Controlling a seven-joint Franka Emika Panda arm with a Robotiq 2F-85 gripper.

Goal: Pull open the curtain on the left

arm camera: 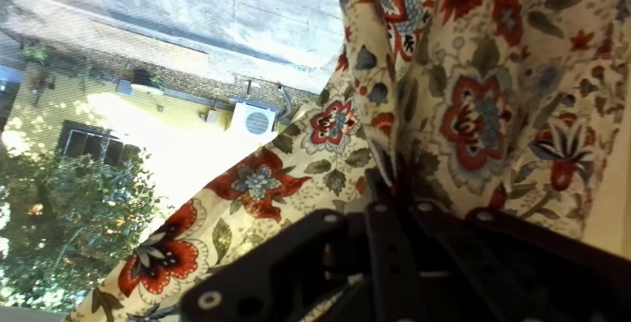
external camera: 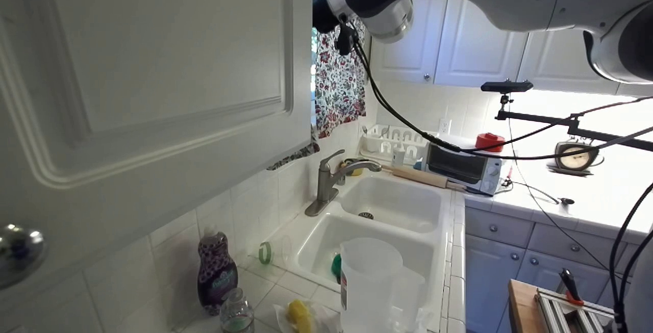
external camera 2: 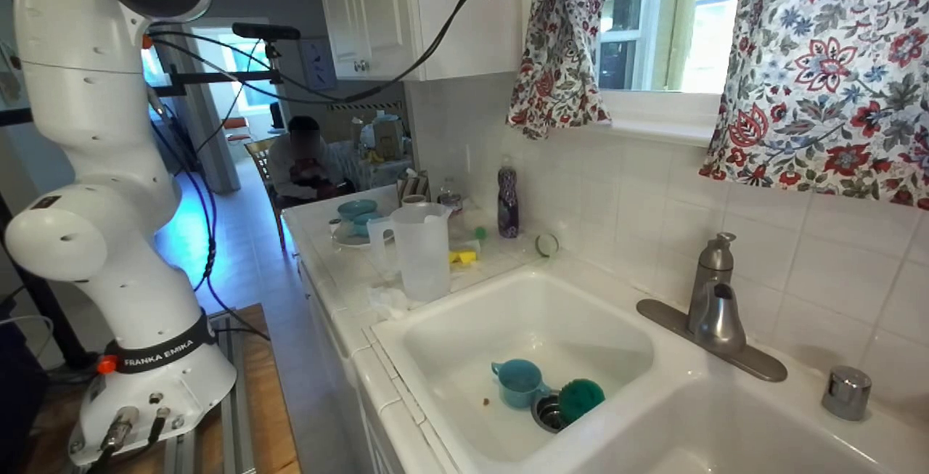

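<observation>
Black gripper: curtain pinched between its jaws (in folds).

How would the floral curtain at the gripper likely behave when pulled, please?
The floral curtain will probably be floppy, as it gathers into folds at the gripper. Its lower hem may swing, since it hangs loose in an exterior view.

Exterior views share sink; wrist view faces curtain.
</observation>
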